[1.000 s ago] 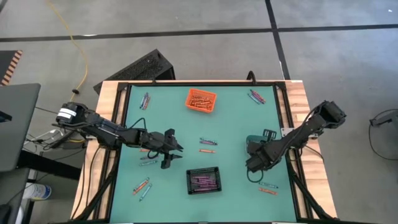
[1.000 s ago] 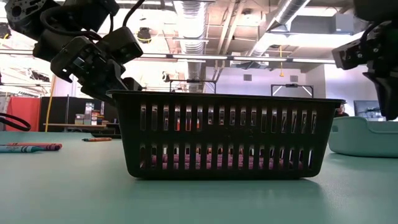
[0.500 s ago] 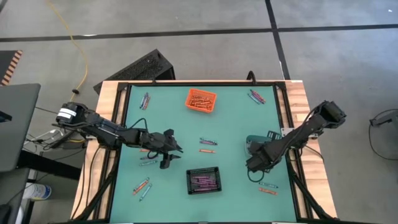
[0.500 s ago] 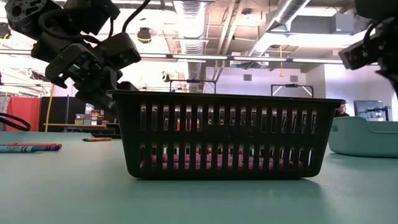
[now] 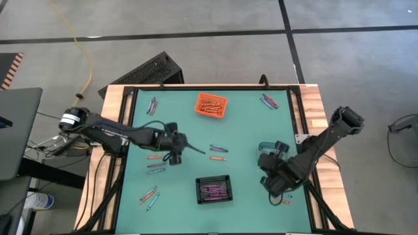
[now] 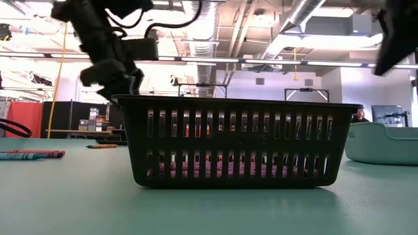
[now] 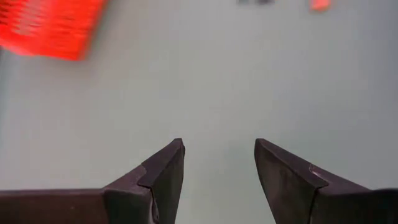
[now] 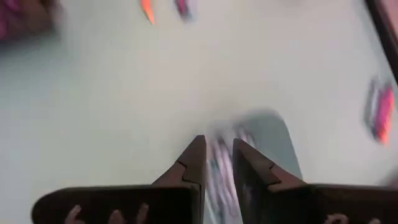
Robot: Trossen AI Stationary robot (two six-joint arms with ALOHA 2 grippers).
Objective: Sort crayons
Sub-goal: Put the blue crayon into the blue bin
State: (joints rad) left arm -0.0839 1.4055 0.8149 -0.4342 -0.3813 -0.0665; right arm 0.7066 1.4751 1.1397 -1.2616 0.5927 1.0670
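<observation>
left tool (image 7: 217, 163): spread wide, nothing between its fingers, above bare green desk (image 5: 245, 127) left of centre | right tool (image 8: 216, 163): fingers narrowly apart, nothing between them, near the teal bin (image 5: 266, 149) | crayons: scattered over desk, some in orange bin (image 5: 211, 106) and black bin (image 5: 213, 189)

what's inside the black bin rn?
The black bin holds purple crayons, lying flat in the high view. The low view shows pinkish wraps through its slots. An exact count cannot be made; any lower layers are covered.
</observation>
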